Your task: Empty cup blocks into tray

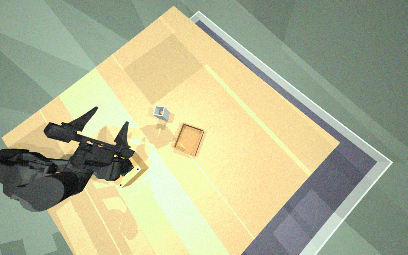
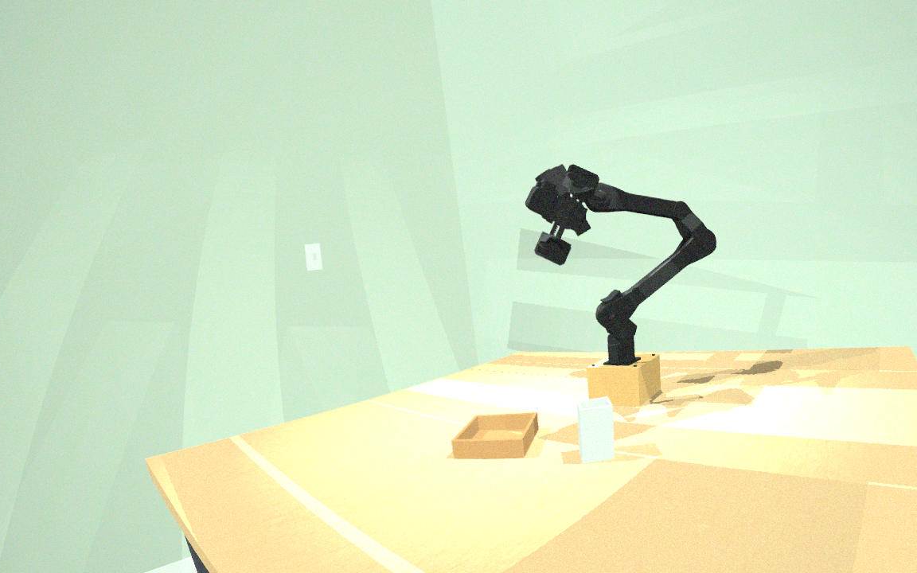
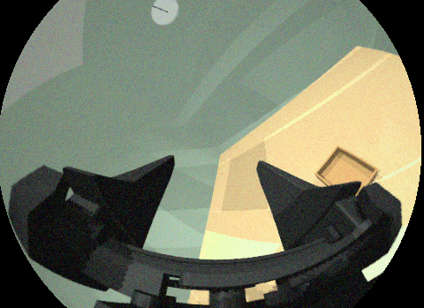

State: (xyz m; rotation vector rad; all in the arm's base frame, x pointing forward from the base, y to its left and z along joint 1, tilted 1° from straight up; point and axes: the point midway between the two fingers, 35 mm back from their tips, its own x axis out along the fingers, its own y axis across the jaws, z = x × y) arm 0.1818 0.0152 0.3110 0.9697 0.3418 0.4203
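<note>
From the top, the jaws (image 1: 112, 114) are standing wide open; the cup (image 1: 163, 113) (image 2: 595, 431) is waiting upright toward two o'clock from the arm's base (image 1: 140, 173) (image 2: 643, 384), blocks (image 1: 161, 112) inside. Outside, the tray (image 1: 188, 139) (image 2: 494, 436) (image 3: 346, 168) is sitting at nine o'clock, a gap separating them. At the wrist, the tray is showing at three o'clock, beyond one finger.

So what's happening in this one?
Nothing is being handled. The arm's end effector is raised with its fingers wide apart, holding nothing. A pale cup stands upright on the table with small blocks inside, beside a shallow brown tray. The tipping is still to be done.
</note>
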